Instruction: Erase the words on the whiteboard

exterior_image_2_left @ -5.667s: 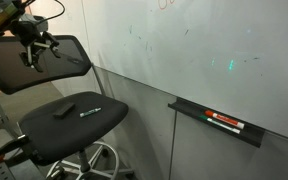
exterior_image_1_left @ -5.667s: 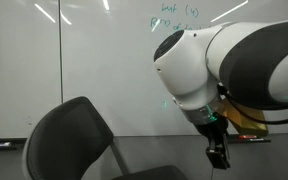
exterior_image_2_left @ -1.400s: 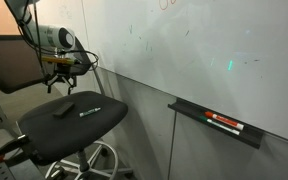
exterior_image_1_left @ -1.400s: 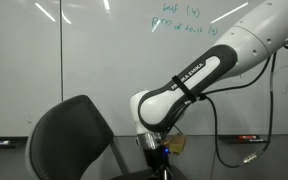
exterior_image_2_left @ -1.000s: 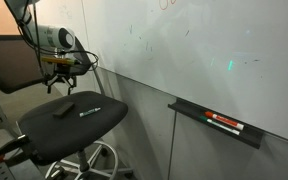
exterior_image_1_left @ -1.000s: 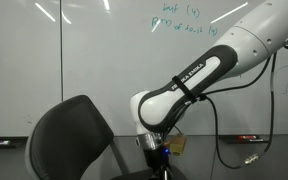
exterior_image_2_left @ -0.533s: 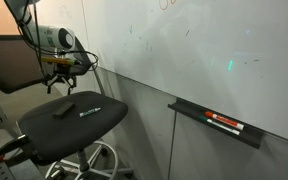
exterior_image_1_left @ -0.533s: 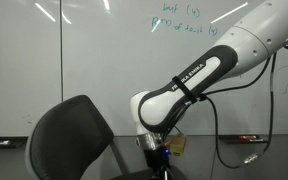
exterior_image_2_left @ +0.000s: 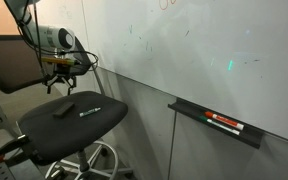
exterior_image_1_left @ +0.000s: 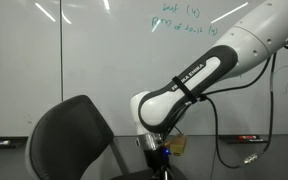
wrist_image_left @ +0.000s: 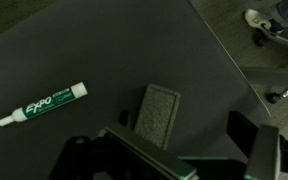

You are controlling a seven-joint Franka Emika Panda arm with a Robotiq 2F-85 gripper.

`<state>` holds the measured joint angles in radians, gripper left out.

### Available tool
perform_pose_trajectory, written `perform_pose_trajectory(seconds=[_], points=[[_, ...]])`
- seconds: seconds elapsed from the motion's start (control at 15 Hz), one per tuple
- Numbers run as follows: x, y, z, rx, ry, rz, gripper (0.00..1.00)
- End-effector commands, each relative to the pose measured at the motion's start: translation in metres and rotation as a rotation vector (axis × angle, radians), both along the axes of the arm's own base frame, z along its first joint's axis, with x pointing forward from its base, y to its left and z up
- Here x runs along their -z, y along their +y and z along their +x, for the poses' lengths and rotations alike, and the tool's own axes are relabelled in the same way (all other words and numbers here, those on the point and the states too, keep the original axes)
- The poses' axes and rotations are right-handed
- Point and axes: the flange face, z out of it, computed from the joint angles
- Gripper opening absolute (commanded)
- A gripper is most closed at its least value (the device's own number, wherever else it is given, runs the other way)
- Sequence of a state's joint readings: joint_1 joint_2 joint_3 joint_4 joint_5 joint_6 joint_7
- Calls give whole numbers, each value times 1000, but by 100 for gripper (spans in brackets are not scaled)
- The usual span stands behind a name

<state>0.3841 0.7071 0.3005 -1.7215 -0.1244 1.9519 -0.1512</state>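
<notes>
Now, keep the jaws of the gripper (wrist_image_left: 189,150) as seen low in the wrist view: wide apart, holding nothing. Shift a little toward the left of that frame before dropping, to bring the felt eraser (wrist_image_left: 157,113), lying flat at centre frame and nearer the left-hand finger, midway between the two. Turn the wrist to match the block's slight tilt, then close across its narrow sides, not its length. Descend straight and slowly, stopping just short of the black chair seat (wrist_image_left: 44,50) under it (probably soft padding, likely to give and tip the block if pressed). Stay well apart from the Expo marker (wrist_image_left: 42,104) at the left of the frame; no need to touch it. Squeeze firmly enough for scrubbing later. Only then lift toward the whiteboard (exterior_image_1_left: 84,70), aiming for the green words (exterior_image_1_left: 179,22) at the upper middle of an exterior view.
</notes>
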Motion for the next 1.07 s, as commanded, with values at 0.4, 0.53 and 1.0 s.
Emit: perform_pose_trajectory(seconds=[0.4,0.53,1.0], points=[[0,1,1,-1,1,0,100],[0,1,1,-1,1,0,100],[0,1,1,-2,2,0,100]])
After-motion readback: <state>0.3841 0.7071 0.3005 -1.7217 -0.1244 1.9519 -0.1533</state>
